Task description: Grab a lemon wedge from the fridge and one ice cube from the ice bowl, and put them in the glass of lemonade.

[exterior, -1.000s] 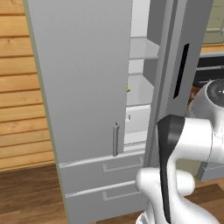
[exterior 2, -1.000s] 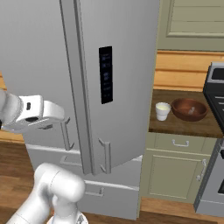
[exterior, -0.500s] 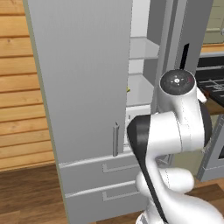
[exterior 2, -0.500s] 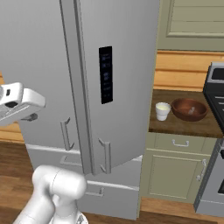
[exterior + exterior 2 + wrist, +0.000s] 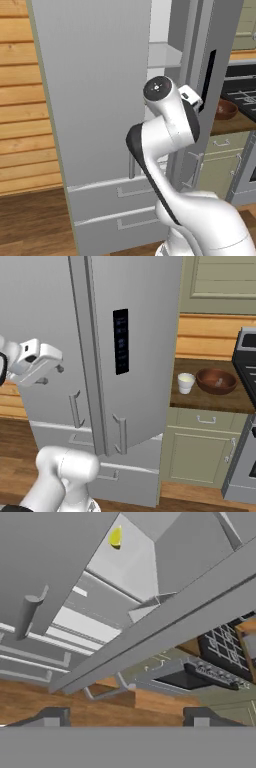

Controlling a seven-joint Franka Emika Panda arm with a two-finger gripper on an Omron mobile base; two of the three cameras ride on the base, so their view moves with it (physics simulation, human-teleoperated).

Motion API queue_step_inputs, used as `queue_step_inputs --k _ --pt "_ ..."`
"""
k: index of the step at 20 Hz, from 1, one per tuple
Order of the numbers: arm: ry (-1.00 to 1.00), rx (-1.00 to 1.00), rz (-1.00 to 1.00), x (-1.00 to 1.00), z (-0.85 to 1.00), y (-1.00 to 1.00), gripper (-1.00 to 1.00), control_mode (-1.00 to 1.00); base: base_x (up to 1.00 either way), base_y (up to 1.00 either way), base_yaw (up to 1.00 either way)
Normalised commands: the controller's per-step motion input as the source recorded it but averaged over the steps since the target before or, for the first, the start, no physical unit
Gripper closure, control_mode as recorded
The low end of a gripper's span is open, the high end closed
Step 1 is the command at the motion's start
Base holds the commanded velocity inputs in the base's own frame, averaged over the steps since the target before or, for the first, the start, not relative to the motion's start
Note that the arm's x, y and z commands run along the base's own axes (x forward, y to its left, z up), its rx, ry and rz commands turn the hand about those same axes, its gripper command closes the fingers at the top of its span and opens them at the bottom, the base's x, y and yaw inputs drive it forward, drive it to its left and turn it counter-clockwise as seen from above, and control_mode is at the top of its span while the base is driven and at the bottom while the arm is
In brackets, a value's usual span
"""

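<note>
Facing the fridge (image 5: 75, 572), the hand (image 5: 122, 718) spreads wide, holding and touching nothing.

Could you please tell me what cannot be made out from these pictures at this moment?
- Fridge shelves: left base view, mostly hidden by the open door and the arm.
- Ice bowl contents: right base view, too small to tell.
- Lemon wedge: hand view, tiny; its resting surface is unclear.
- Gripper: hand view, finger bases cut off by the bottom edge.
</note>
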Motion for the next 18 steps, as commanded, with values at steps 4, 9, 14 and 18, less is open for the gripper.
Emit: queue_step_inputs --k 4,9,14,18 --pt "0.06 -0.19 -0.05 0.54 -0.02 0.02 -1.00 -1.00 0.00 0.00 0.00" --pt "0.02 -0.17 -0.07 0.43 -0.18 0.04 -1.00 -1.00 0.00 0.00 0.00" --pt "0.00 -0.18 -0.04 0.49 -0.14 0.10 -1.00 -1.00 0.00 0.00 0.00" --pt "0.00 -0.11 -0.03 0.43 -0.04 0.00 -1.00 -1.00 0.00 0.00 0.00"
